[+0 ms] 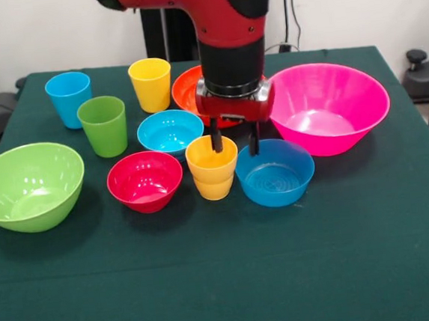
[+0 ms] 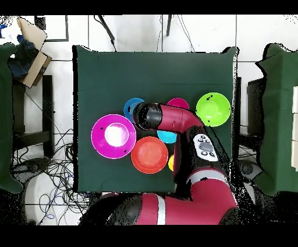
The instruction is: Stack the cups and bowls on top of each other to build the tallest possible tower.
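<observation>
A table [image 1: 232, 279] draped in dark green cloth carries ten plastic pieces, none stacked. Around the squat orange cup [image 1: 212, 168]: red bowl [image 1: 145, 181], two blue bowls [image 1: 275, 172] [image 1: 170, 131], pink bowl [image 1: 328, 107], orange bowl [image 1: 187, 88], lime bowl [image 1: 29, 186], green [image 1: 103, 126], blue [image 1: 68, 99] and yellow cups [image 1: 151, 84].

You're seeing the blue and green cups [image 1: 105, 125] sitting on the left; the bowls [image 1: 275, 173] spreading across the table [image 1: 225, 280], none stacked.

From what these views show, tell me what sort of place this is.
Probably a robotics lab work cell: a green-clothed table on a tiled floor, loose cables trailing beside it, and a red robot arm over plastic cups and bowls.
</observation>
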Motion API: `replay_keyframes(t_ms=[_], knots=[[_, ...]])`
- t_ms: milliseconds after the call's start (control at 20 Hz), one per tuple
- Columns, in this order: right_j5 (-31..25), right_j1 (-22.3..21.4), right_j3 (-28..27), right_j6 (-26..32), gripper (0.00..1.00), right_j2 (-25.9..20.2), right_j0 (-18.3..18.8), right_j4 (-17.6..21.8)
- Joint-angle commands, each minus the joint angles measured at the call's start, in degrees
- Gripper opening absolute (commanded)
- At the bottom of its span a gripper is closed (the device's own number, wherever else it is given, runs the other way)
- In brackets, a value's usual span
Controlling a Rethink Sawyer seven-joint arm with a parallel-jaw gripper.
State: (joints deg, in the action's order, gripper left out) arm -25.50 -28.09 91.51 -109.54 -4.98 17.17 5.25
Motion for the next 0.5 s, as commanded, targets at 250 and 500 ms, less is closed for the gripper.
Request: replay_keyframes(t_ms=[250,500], knots=[[2.9,4.0,-5.6,1.2,1.0,-1.4,-0.7,7.5],[2.9,5.7,-5.6,0.0,1.0,-2.8,-0.6,7.0]])
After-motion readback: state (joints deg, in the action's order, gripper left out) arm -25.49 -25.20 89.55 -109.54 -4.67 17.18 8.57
